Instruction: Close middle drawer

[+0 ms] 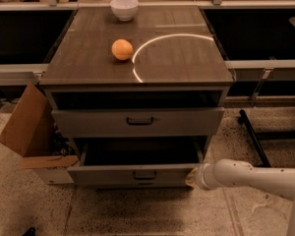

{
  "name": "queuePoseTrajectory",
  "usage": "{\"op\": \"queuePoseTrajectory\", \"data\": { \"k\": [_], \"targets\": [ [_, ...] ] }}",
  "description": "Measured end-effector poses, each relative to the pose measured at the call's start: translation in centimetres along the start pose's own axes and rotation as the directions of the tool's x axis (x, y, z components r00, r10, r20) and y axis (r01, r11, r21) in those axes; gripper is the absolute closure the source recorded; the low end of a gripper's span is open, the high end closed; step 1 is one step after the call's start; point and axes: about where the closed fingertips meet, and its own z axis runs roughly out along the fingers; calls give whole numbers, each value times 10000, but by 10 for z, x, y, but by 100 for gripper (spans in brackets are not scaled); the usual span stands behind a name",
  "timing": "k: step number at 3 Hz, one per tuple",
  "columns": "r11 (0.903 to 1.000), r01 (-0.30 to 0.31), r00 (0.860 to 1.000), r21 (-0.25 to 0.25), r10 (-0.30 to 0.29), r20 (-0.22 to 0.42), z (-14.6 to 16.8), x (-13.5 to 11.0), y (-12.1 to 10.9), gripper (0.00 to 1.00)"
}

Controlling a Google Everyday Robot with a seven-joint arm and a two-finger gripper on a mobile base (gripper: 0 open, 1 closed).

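A lab: workbenches (265, 64), speckled floor (137, 213), hand (191, 177) beside cabinet (88, 58).

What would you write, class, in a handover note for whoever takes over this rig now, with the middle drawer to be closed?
Gripper: low, at the right end of the middle drawer front; the arm reaches in from the right.
Middle drawer: pulled well out, its box open to view.
Done: the gripper is in place at the drawer front.
Left: push the front in until the drawer is shut.
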Motion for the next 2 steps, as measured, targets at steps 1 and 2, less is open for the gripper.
{"op": "queuePoseTrajectory", "data": {
  "k": [1, 2],
  "targets": [
    [9983, -59, 9993, 575, 37, 376, 7, -2, -30, 100],
    [9949, -165, 9959, 992, 75, 905, 12, -4, -61, 100]
  ]
}}
